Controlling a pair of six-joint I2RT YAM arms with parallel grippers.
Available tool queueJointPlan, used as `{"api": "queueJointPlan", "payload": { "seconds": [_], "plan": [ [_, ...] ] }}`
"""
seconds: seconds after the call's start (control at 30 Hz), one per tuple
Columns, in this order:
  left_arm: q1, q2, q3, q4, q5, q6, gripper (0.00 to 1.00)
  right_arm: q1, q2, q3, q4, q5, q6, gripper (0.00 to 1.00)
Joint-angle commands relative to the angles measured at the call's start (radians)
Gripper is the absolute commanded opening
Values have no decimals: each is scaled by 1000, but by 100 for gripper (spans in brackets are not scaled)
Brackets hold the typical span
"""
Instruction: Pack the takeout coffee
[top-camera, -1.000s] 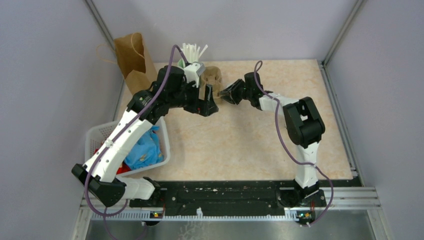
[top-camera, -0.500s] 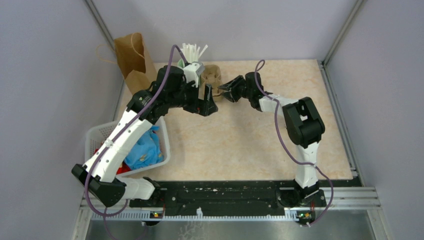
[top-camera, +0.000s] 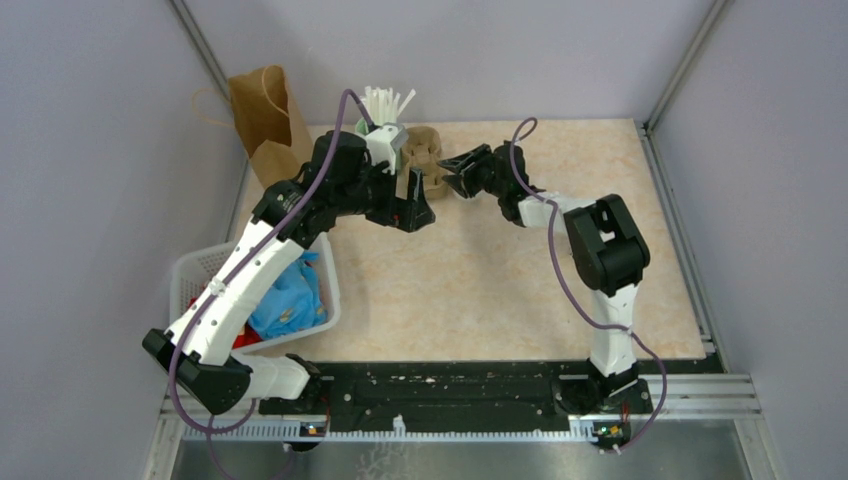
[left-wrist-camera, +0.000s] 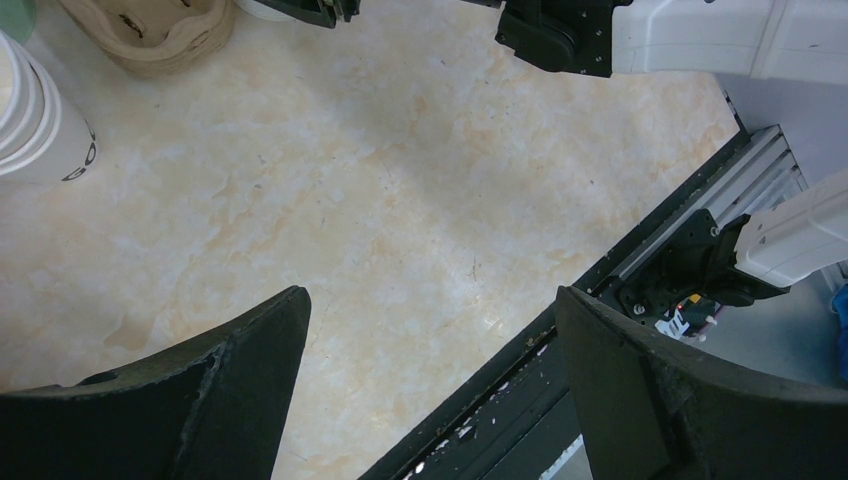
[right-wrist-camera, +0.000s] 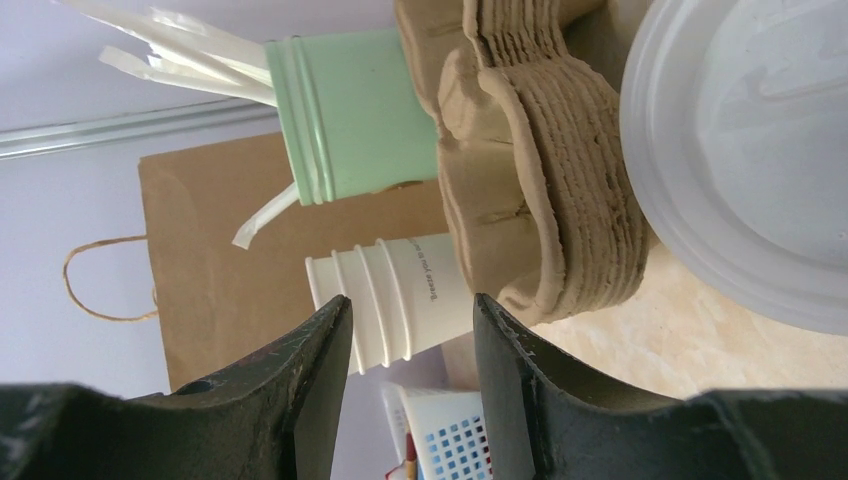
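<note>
The takeout coffee (right-wrist-camera: 740, 150), standing on the worktop (left-wrist-camera: 400, 200) just beside the stacked pulp trays (right-wrist-camera: 540, 180), should be straddled squarely below its lid by the parted, empty right fingers (right-wrist-camera: 300, 400) before they are closed, the left fingers (left-wrist-camera: 230, 400) being spread wide and empty, and its lid, plain in the right wrist view, is seemingly hidden overhead.

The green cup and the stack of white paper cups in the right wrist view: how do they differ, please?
The green cup is mint-coloured and unlettered; the stack of paper cups is white with dark lettering. The green cup holds white straws; the stack is several cups nested. Both sit next to the pulp carriers, before the brown bag.
</note>
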Motion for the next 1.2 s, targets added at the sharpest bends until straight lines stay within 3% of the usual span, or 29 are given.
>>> {"api": "queueJointPlan", "payload": {
  "seconds": [0.0, 0.07, 0.3, 0.7, 1.17],
  "plan": [
    [6, -29, 13, 6, 10, 18, 98, 10, -69, 2, 81, 39, -8, 48],
    [7, -28, 15, 6, 11, 19, 98, 9, -63, -2, 92, 35, -3, 48],
    [10, -34, 8, 3, 12, 21, 98, 6, -33, 46, -126, 29, -93, 51],
    [13, -31, 6, 2, 20, 29, 98, -1, 30, 96, -167, 12, -132, 40],
    [23, -34, 2, 3, 26, 33, 98, -10, 25, 104, -191, 27, -153, 44]
  ]
}}
